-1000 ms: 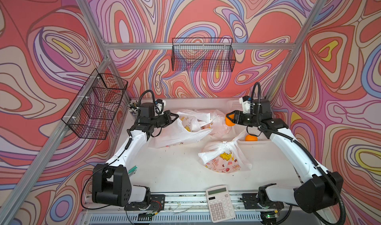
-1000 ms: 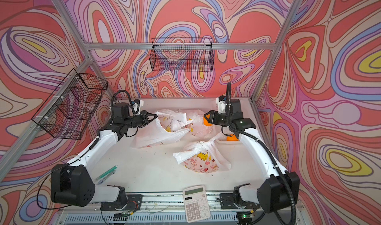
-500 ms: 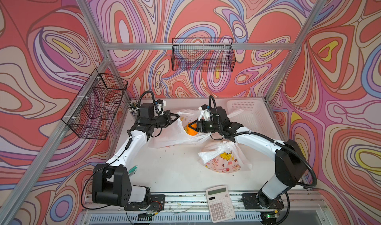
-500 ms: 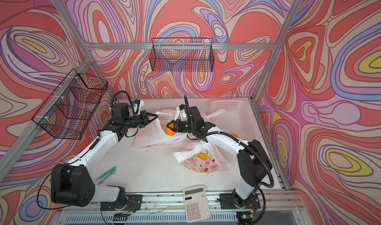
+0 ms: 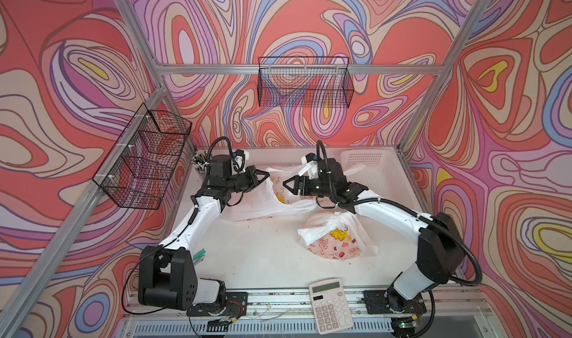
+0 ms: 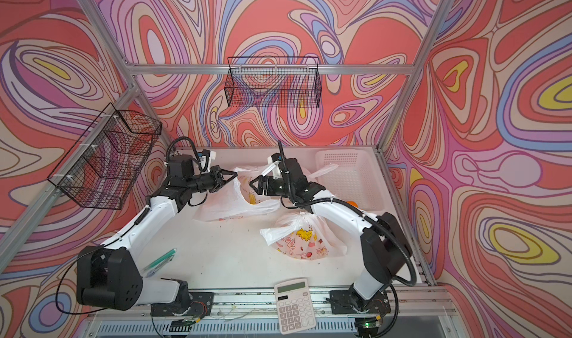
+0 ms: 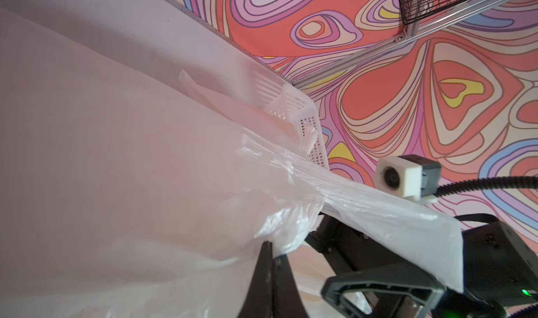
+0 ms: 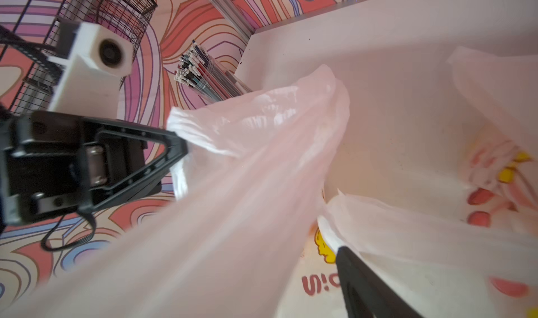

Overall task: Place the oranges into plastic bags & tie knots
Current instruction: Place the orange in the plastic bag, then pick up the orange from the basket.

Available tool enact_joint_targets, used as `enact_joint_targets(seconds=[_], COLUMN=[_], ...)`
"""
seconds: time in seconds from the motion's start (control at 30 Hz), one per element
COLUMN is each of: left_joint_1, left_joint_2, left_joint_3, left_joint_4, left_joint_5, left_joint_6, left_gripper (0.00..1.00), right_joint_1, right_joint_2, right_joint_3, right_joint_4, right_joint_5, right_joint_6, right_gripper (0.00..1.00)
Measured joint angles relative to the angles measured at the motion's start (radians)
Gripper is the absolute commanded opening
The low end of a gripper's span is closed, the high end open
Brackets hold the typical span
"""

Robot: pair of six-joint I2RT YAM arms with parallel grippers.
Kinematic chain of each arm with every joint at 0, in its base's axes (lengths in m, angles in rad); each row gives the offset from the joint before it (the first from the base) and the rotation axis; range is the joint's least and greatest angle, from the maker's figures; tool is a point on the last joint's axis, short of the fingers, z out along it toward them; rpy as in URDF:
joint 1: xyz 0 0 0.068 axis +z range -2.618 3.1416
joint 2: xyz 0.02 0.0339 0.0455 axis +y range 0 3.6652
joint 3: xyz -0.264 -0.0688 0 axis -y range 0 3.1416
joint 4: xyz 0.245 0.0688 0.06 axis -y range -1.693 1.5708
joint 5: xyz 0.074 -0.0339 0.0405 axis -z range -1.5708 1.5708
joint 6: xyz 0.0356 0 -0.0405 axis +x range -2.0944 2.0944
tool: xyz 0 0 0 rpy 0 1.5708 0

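An open plastic bag (image 5: 272, 201) lies at the back middle of the table, its mouth lifted. My left gripper (image 5: 263, 175) is shut on that bag's rim; in the left wrist view the closed tips (image 7: 270, 248) pinch crumpled white film. My right gripper (image 5: 289, 185) hangs open at the bag's mouth with nothing between its fingers; one black finger (image 8: 358, 275) shows over the printed inside. A second bag (image 5: 339, 240), printed with cartoons, sits in front with a knot (image 5: 333, 218) on top. One orange (image 6: 352, 202) peeks out behind the right arm.
A white perforated basket (image 5: 371, 172) stands at the back right. A calculator (image 5: 329, 304) lies on the front rail, and a green pen (image 5: 199, 254) by the left arm's base. A pen cup (image 5: 199, 163) sits back left. Wire baskets (image 5: 145, 156) hang on the walls.
My right arm swung from the table's right side to the open bag's mouth carrying an orange. Its jaws then opened, and that orange no longer shows. The left gripper stayed put.
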Motion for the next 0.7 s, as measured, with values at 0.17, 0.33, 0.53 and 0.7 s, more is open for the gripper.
enact_joint_targets(seconds=[0.17,0.33,0.53,0.7], left_joint_1=[0.002,0.002,0.002,0.002], left_joint_2=[0.003,0.01,0.01,0.01], left_joint_3=[0.001,0.004,0.004,0.004], left_joint_4=[-0.006,-0.015,-0.029,-0.049], left_joint_5=[-0.017,-0.029,-0.035,-0.048], left_joint_6=[0.008,0.016,0.027,0.045], left_gripper=[0.0,0.0,0.0,0.0], right_joint_1=[-0.085,-0.253,-0.491,-0.61], right_joint_2=[-0.188,-0.273,-0.259,-0.16], right_joint_3=[-0.044,-0.079,-0.044,-0.033], right_joint_4=[-0.195,-0.396,-0.606,-0.652], right_joint_5=[0.019,0.084,0.278,0.378], right_joint_6=[-0.101,-0.17,-0.263,-0.323], right_gripper=[0.86,0.88,0.9,0.9])
